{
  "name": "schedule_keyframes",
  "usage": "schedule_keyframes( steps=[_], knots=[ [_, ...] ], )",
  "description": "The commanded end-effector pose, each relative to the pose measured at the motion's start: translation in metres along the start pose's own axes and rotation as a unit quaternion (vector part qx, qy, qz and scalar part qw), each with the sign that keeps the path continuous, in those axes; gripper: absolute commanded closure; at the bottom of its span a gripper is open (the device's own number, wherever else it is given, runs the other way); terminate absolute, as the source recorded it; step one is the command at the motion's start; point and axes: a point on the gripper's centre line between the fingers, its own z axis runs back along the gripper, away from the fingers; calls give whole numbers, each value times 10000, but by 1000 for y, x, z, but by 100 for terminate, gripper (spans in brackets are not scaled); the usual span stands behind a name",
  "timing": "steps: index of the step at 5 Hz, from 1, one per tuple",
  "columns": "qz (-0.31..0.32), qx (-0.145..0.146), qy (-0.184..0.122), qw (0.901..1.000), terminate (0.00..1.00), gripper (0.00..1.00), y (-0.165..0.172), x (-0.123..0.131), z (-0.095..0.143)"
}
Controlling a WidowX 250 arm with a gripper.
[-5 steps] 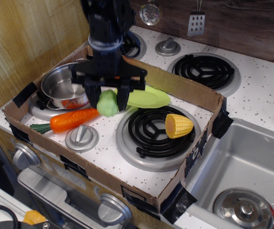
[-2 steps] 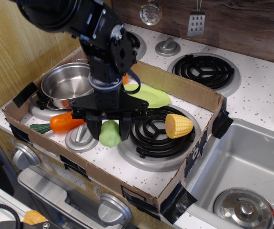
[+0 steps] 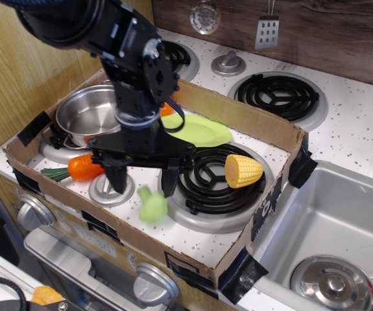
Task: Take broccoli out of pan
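The pale green broccoli [image 3: 152,207] lies blurred on the white stove top inside the cardboard box, near its front wall, just below my gripper [image 3: 143,184]. The gripper is open, its two black fingers spread wide on either side above the broccoli, holding nothing. The shiny steel pan [image 3: 92,115] stands at the back left of the box, behind the arm, and looks empty.
An orange carrot [image 3: 84,167] and a silver stove control knob [image 3: 109,189] lie left of the gripper. A lime-green plate [image 3: 199,131] and a yellow corn cob [image 3: 242,170] are to the right. Cardboard box walls [image 3: 251,123] ring the area. A sink [image 3: 332,227] is at right.
The gripper carried the broccoli from beside the pan forward toward the box front, then opened. The broccoli has dropped out onto the stove top.
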Motion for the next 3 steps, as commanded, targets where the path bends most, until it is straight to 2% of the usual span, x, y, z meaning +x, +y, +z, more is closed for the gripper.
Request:
schedule_keyframes(
  steps=[1, 2, 3],
  knots=[
    [-150, 166, -175, 9996, 0, 0, 0, 29, 36],
    [-301, 282, -228, 9989, 0, 0, 3, 45, 53],
    [-600, -18, -628, 9962, 100, 0, 4, 54, 61]
  ],
)
